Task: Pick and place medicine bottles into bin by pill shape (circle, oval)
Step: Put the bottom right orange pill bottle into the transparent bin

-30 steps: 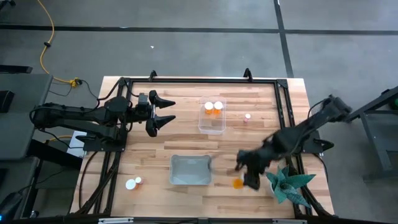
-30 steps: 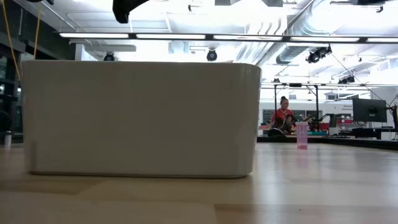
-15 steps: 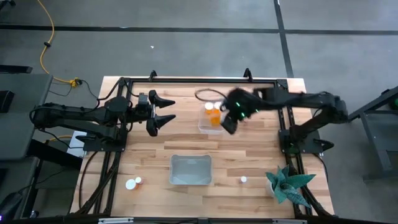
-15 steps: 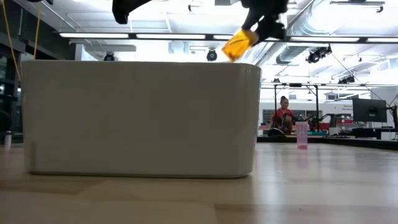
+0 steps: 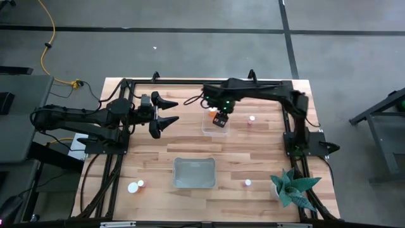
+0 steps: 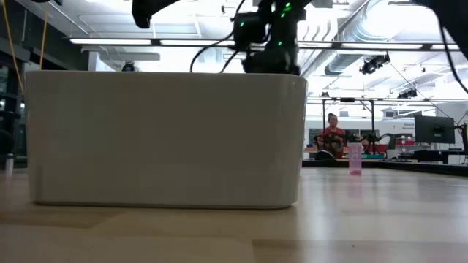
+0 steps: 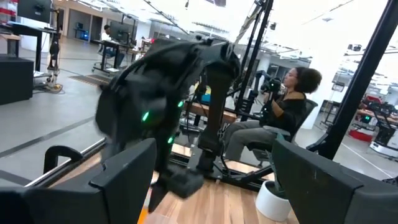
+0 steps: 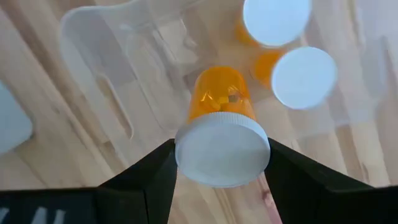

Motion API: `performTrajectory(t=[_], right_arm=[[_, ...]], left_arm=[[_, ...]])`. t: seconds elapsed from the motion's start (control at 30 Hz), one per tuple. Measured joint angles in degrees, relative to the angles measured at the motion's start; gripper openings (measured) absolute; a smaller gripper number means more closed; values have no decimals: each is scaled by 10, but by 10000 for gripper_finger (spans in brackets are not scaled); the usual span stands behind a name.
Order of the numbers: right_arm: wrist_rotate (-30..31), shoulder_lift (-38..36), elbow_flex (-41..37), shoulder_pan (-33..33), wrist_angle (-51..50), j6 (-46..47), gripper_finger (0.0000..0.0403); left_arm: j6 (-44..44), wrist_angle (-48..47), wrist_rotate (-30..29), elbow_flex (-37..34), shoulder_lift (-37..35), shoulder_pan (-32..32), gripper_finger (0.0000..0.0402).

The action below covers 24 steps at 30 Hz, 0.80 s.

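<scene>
An orange see-through medicine bottle with a white round cap [image 8: 222, 134] is gripped by its cap between the jaws of the right gripper [image 8: 221, 163], directly over the clear plastic bin [image 8: 99, 37]. Release is best made once the bottle is clear of the two capped bottles [image 8: 303, 78] beyond the jaws. The left gripper [image 5: 166, 114] waits with jaws parted.

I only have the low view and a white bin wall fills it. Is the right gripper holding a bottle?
Observer: Yes. In the right wrist view the right gripper is shut on an orange bottle, white cap toward the camera.
Operator: Where is it over the table?
Observer: Above the clear bin, on the table's far side in the high view.
Operator: Anything in that bin?
Observer: Two white-capped bottles stand in it. The left gripper waits open to the left.
</scene>
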Motion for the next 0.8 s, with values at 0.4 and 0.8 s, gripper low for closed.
performTrajectory(t=[0.4, 0.8], right_arm=[[-5, 79, 18, -7, -26, 20, 204], [-6, 85, 18, -23, -5, 38, 218]], left_arm=[[-25, 0, 0, 0, 0, 0, 310], [-25, 0, 7, 0, 0, -1, 310]])
